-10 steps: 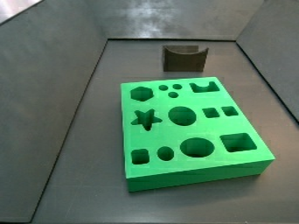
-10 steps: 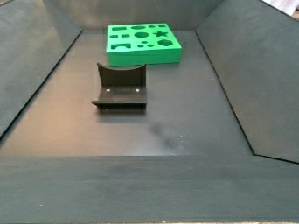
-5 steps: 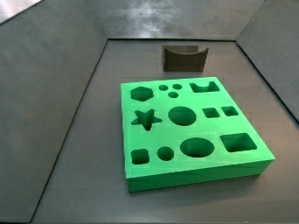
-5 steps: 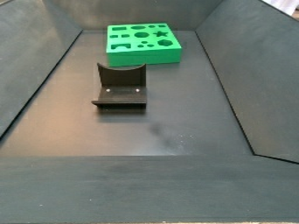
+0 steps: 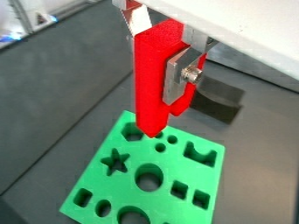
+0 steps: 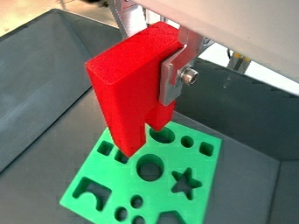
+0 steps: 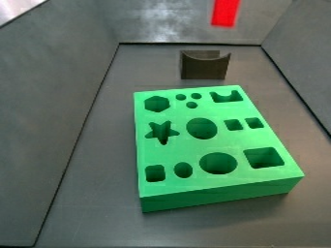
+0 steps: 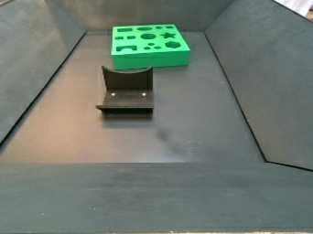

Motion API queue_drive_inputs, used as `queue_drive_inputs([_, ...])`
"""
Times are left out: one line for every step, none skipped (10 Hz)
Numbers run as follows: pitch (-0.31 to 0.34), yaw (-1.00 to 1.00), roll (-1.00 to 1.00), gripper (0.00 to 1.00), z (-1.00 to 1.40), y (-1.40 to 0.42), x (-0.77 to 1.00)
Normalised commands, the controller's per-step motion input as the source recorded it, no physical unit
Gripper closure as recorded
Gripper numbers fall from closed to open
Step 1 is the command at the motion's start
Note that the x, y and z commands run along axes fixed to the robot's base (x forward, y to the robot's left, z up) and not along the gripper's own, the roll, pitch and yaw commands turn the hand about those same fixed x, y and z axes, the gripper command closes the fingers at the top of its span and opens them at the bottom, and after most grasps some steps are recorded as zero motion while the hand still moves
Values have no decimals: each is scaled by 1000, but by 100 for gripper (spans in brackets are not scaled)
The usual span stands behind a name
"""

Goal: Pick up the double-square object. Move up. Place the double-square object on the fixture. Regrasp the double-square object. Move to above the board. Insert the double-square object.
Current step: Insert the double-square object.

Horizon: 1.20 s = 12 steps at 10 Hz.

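- Clamped on the double-square object: end effector seen in both wrist views, its silver finger pressed flat against one long side of the piece, high above the board.
- Same grip in a wrist view, with a silver finger against the red block; the opposite finger mostly hidden behind the piece.
- Bright red, smooth plastic, elongated and hanging upright, lower end pointing down toward the board's cut-outs; broad face and narrower side both visible in a wrist view, where the block looked thick and squared.
- Held clear of the board, not touching it, in both wrist views.
- In a side view, only a small red strip of the piece at the upper edge of the picture, above and beyond the fixture; end effector itself not visible there.
- In a side view, neither piece nor end effector in sight: just the board at the far end and the fixture in front of it on the dark tabletop.
- Board bright green, thick, with star, hexagon, round and square holes, laid flat; whole outline shown in a side view, only part of it in the wrist views.
- Fixture dark, with a curved notch in its top, standing apart from the board; glimpsed behind the red piece in a wrist view.
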Motion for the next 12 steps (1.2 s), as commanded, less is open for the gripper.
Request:
queue_drive_inputs([-17, -660, 109, 100, -326, -40, 446])
queue_drive_inputs([-36, -766, 90, 100, -357, 0, 354])
queue_drive_inputs([-51, -814, 97, 100, -397, 0, 303])
queue_drive_inputs([-53, -840, 96, 100, -394, 0, 274])
queue_drive_inputs([-51, -829, 76, 100, -389, 0, 294])
queue_drive_inputs([-49, -849, 71, 100, -380, 0, 271])
queue_drive_inputs([-36, -883, 56, 100, -349, 0, 231])
queue_drive_inputs([-30, -931, 31, 100, -309, 0, 177])
queue_drive_inputs([-26, -1000, 21, 100, -294, 0, 89])
queue_drive_inputs([-27, -1000, 16, 100, -291, 0, 46])
queue_drive_inputs([-26, -1000, 19, 100, -291, 0, 43])
queue_drive_inputs([-23, -1000, 20, 100, -294, 0, 40])
